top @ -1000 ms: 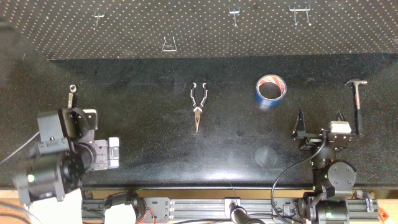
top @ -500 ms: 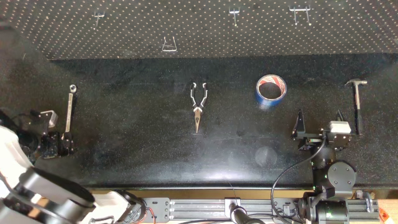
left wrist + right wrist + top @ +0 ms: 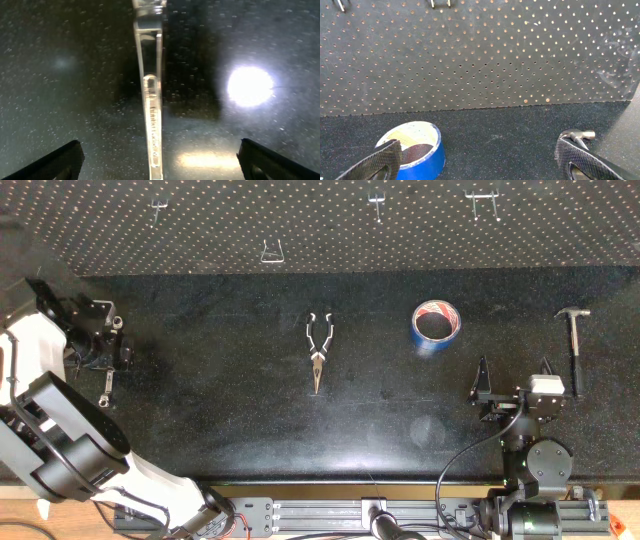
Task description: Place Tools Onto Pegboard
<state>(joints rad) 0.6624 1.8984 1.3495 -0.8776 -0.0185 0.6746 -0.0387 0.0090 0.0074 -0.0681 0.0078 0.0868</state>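
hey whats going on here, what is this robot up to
A two-arm robot is set to hang tools on a pegboard, and none is up yet. The left claw is open over a wrench that lies flat at the left end of the table, one finger on each side, not gripping it. The right claw sits open near its base. Pliers, a roll of tape and a hammer lie on the table.

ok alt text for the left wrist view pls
A metal wrench lies on the black speckled table, centred between the left gripper's two open fingers, which do not touch it. A bright glare shines on the table beside it.
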